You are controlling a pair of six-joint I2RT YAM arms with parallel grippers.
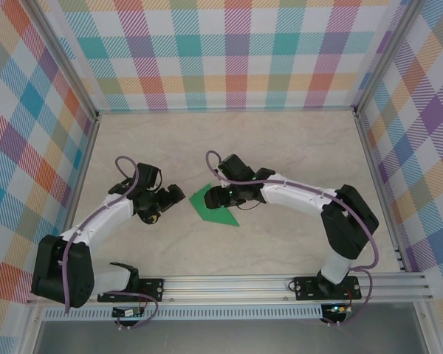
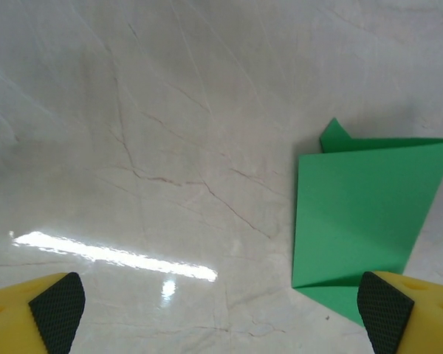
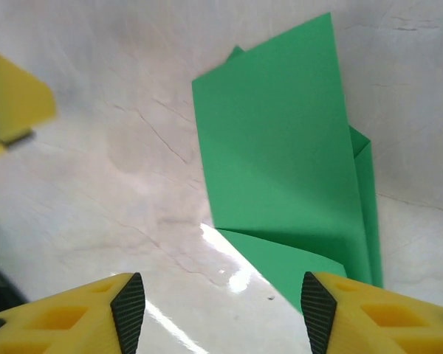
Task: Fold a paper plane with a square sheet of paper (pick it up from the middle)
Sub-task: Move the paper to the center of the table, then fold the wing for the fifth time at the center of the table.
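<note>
The green sheet of paper (image 1: 213, 211) lies flat on the table between the two arms, folded into a pointed shape with overlapping flaps. In the left wrist view the paper (image 2: 362, 221) is at the right, its lower corner by my right-hand fingertip (image 2: 385, 313). My left gripper (image 1: 170, 199) (image 2: 221, 313) is open just left of the paper, with bare table between its fingers. My right gripper (image 1: 220, 195) (image 3: 218, 310) hovers over the paper's right part, open and holding nothing. The paper (image 3: 280, 147) lies ahead of its fingers, one flap reaching the right pad (image 3: 317, 302).
The tabletop (image 1: 280, 147) is pale marble-patterned, closed in by checkered walls (image 1: 236, 51) at the back and sides. A metal rail (image 1: 236, 284) carries both arm bases at the near edge. A yellow finger of the left gripper (image 3: 11, 99) shows in the right wrist view.
</note>
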